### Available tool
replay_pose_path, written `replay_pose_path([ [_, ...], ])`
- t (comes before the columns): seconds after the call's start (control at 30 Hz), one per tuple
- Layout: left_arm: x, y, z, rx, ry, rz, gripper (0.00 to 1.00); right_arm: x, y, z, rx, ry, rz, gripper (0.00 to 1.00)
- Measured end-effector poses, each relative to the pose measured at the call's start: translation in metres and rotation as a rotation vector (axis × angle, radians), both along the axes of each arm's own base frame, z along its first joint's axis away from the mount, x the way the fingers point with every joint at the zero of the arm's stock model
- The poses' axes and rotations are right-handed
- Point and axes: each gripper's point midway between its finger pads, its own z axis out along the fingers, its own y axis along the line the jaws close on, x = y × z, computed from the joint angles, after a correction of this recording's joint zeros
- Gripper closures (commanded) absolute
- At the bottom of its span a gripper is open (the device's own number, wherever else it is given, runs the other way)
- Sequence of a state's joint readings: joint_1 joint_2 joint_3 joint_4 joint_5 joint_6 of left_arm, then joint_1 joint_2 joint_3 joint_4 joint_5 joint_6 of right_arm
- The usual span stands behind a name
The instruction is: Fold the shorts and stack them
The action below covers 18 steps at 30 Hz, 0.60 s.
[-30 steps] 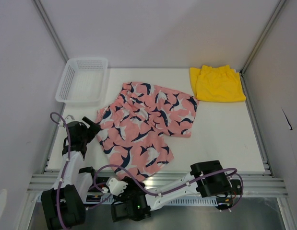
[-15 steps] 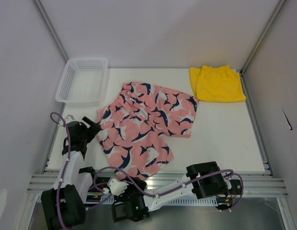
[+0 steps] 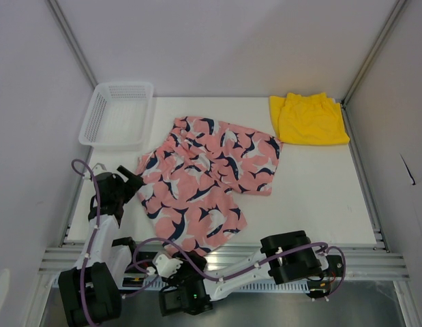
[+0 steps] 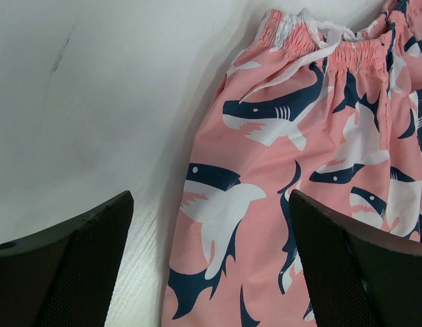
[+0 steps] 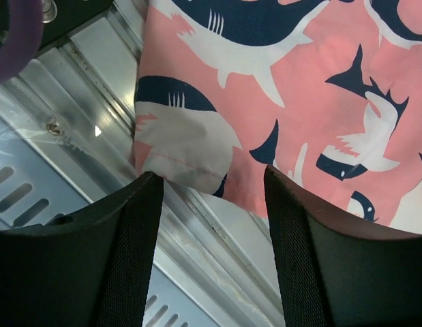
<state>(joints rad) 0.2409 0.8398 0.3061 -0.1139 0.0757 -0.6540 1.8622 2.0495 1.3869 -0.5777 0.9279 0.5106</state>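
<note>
Right arm lay low along the near edge of the counter [image 3: 320, 197], reaching across toward the left. Right fingers [image 3: 175, 261] stood apart, gripping nothing, tips just short of the nearest hem corner of the pink shorts [image 3: 200, 184]. In the right wrist view that hem corner lay between the two tips and hung over the aluminium rail [image 5: 95, 61] at the near edge, with the cloth not pinched. Left arm stood at the near left corner, and the left fingers [image 3: 132, 179] were spread wide and empty at the left edge of the same pink pair. In the left wrist view one finger was over bare white counter and the other over the printed cloth; whether either touched the surface could not be told. Pink shorts were spread open and flat, set at a slant, left of the counter's middle, one leg running to the near edge and the other toward the middle. Navy and white shark print was all over the cloth. The gathered elastic waistband with a white drawstring [image 4: 320, 30] showed at the far side of the left wrist view. The yellow shorts [image 3: 307, 119] lay folded at the far right corner, right next to the pink pair. A white mesh basket [image 3: 118, 114] sat at the far left corner, near the pink pair's far end but not touching it.
</note>
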Motion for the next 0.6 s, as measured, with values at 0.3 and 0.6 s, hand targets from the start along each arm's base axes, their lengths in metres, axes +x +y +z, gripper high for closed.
replay_pose_path([
  [0.3, 0.0, 0.0, 0.0, 0.0, 0.0, 0.0, 0.03, 0.02, 0.007, 0.001, 0.086, -0.015, -0.032, 0.52],
  [0.6, 0.0, -0.001, -0.001, -0.004, 0.002, -0.006, 0.03, 0.022, 0.016, 0.032, 0.269, 0.129, 0.024, 0.9],
])
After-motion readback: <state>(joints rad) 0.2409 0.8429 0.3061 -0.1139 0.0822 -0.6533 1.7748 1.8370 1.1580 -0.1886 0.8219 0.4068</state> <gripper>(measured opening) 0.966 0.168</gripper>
